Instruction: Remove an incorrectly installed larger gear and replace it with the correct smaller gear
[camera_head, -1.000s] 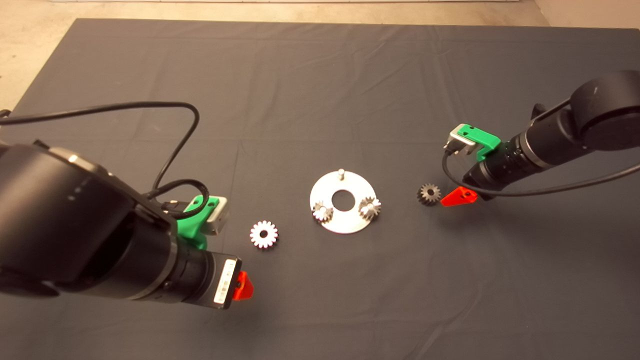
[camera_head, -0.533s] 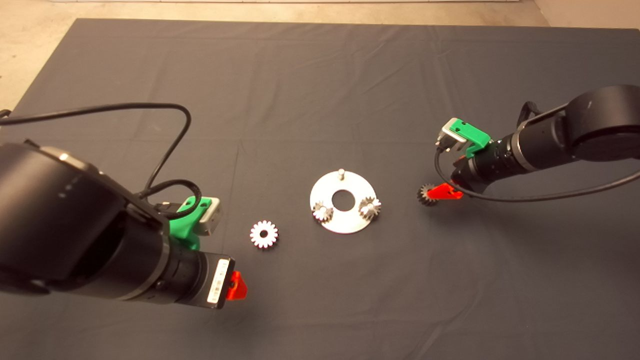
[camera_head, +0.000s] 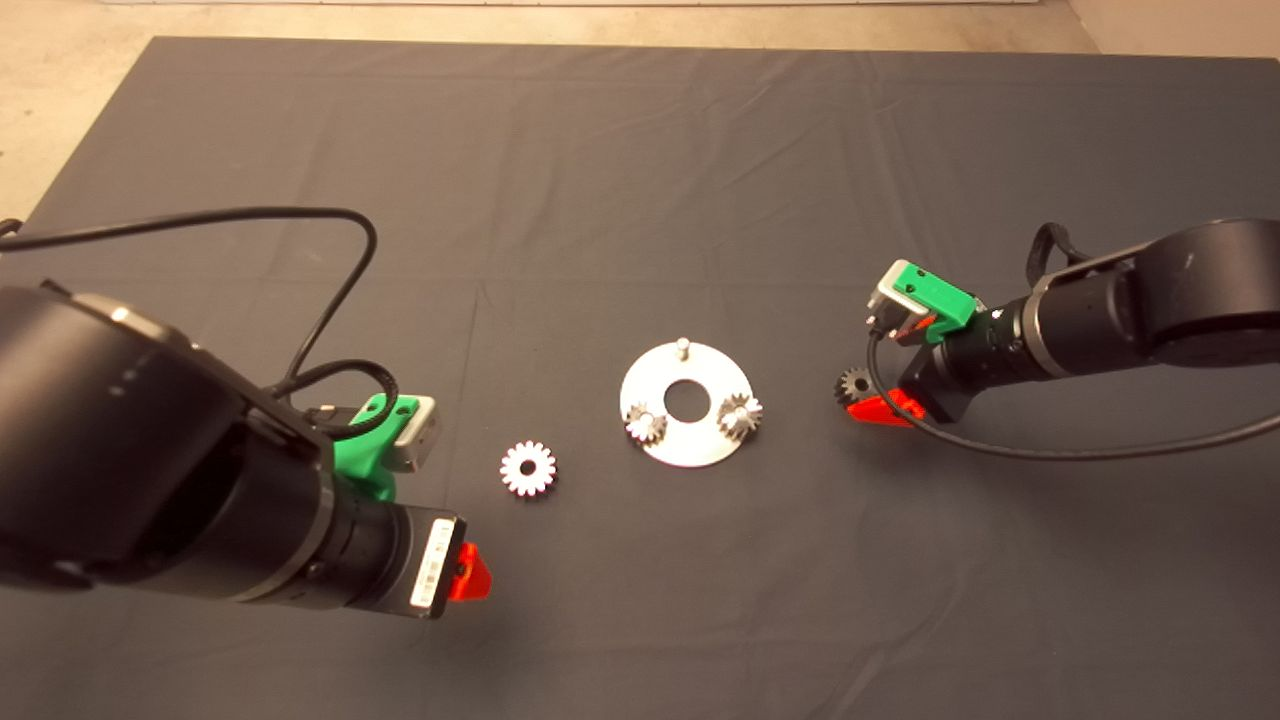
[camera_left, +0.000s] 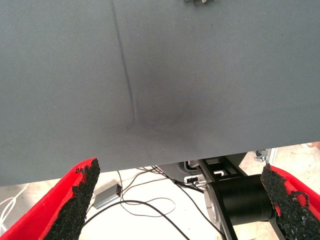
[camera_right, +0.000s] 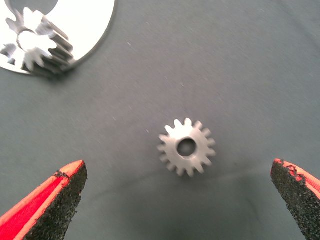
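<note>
Round silver metal plate (camera_head: 685, 432) with a centre hole lies mid-mat on the dark grey cloth mat (camera_head: 640, 160). Two small shiny spur gears sit on its pegs: one at the near-left (camera_head: 646, 426), one at the near-right (camera_head: 739, 415). A bare short peg (camera_head: 682, 347) stands at the plate's far edge.

The larger gear (camera_head: 527, 468), bright silver-white with a round centre hole, lies flat on the mat to the left of the plate, apart from it, touching nothing.

The smaller gear (camera_head: 853, 383), dull dark grey, lies flat on the mat to the right of the plate, near it but clear. Right wrist view shows it (camera_right: 186, 147) lying between the two red fingers, both pads well apart from its teeth.

Right gripper (camera_head: 880, 398) sits low at this gear, released, jaws spread wide on either side, nothing grasped.

Left gripper (camera_head: 468, 575) hangs at the near-left, nearer than the larger gear and apart from it, jaws spread and empty in the left wrist view (camera_left: 180, 200), over the mat's near edge.
</note>
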